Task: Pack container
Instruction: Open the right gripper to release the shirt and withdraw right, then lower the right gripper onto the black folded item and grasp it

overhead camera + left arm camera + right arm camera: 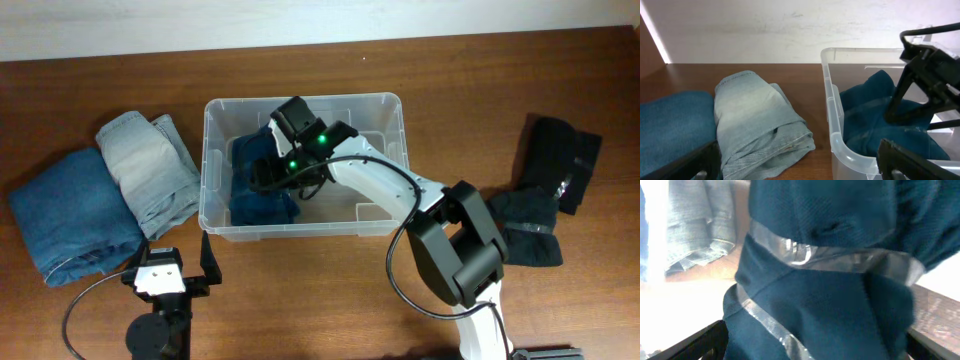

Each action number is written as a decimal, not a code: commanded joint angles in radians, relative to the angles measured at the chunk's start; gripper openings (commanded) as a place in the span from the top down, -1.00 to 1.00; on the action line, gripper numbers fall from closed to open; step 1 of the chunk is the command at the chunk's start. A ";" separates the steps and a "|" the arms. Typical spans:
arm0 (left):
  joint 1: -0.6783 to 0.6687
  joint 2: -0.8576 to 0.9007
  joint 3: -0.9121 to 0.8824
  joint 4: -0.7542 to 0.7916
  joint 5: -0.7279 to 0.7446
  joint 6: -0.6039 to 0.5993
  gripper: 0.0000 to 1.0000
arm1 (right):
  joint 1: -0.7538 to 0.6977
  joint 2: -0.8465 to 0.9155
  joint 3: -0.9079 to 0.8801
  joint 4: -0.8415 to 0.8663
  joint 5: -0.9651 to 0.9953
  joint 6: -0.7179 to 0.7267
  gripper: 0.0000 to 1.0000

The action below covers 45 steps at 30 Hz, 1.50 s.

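The clear plastic container (385, 108) stands in the middle of the table and also shows in the left wrist view (832, 100). A dark blue garment (255, 200) with reflective silver stripes lies in its left half and fills the right wrist view (830, 210). My right gripper (278, 178) reaches down into the container, its fingers spread wide over the garment (810, 345). My left gripper (182, 262) is open and empty, raised near the table's front edge, outside the container's front left corner (805, 167).
Folded light-wash jeans (150, 170) lie left of the container, also in the left wrist view (755, 120). Folded blue jeans (70, 215) lie further left. Dark garments (545, 200) lie at the right. The right arm (925, 75) spans the container.
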 commanded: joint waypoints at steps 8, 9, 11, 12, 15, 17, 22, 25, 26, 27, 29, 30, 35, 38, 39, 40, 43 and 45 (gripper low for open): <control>0.006 -0.006 -0.006 0.003 0.011 0.016 -0.98 | -0.076 -0.158 0.029 -0.030 0.010 -0.079 -0.86; 0.006 -0.006 -0.006 0.003 0.011 0.015 -0.98 | -0.080 -0.177 0.029 -0.040 0.019 -0.084 -0.86; 0.006 -0.006 -0.006 0.003 0.011 0.016 -0.98 | -0.092 -0.232 0.029 -0.071 0.052 -0.086 -0.86; 0.006 -0.006 -0.006 0.003 0.011 0.015 -0.98 | -0.100 -0.256 0.029 -0.085 0.060 -0.087 -0.86; 0.006 -0.006 -0.006 0.003 0.011 0.016 -0.98 | -0.134 -0.332 0.029 -0.140 0.071 -0.103 -0.87; 0.006 -0.006 -0.006 0.003 0.011 0.016 -0.98 | -0.167 -0.381 0.029 -0.185 0.098 -0.122 -0.87; 0.006 -0.006 -0.006 0.003 0.011 0.016 -0.98 | -0.343 -0.500 0.029 -0.364 0.222 -0.187 -0.93; 0.006 -0.006 -0.006 0.003 0.011 0.016 -0.98 | -0.460 -0.527 0.029 -0.446 0.223 -0.225 -0.93; 0.006 -0.006 -0.006 0.003 0.011 0.016 -0.98 | -0.486 -0.530 0.029 -0.461 0.223 -0.225 -0.93; 0.006 -0.006 -0.006 0.003 0.011 0.016 -0.99 | -0.547 -0.532 0.029 -0.494 0.222 -0.227 -0.95; 0.006 -0.006 -0.006 0.003 0.011 0.016 -0.98 | -0.647 -0.532 0.029 -0.537 0.222 -0.251 -0.96; 0.006 -0.006 -0.006 0.003 0.011 0.016 -0.98 | -0.724 -0.532 0.026 -0.560 0.223 -0.273 -0.96; 0.006 -0.006 -0.006 0.003 0.011 0.016 -0.99 | -0.935 -0.532 0.025 -0.609 0.223 -0.296 -1.00; 0.006 -0.006 -0.006 0.003 0.011 0.015 -0.99 | -1.065 -0.532 0.020 -0.631 0.237 -0.303 -0.99; 0.006 -0.006 -0.006 0.003 0.011 0.016 -0.98 | -1.097 -0.532 0.016 -0.636 0.241 -0.303 -0.99; 0.006 -0.006 -0.006 0.003 0.011 0.016 -0.98 | -1.138 -0.532 0.005 -0.638 0.241 -0.302 -0.99; 0.006 -0.006 -0.006 0.003 0.011 0.016 -0.98 | -1.212 -0.532 -0.042 -0.625 0.241 -0.300 -0.98; 0.006 -0.006 -0.006 0.003 0.011 0.016 -0.98 | -1.250 -0.532 -0.102 -0.587 0.239 -0.285 -0.97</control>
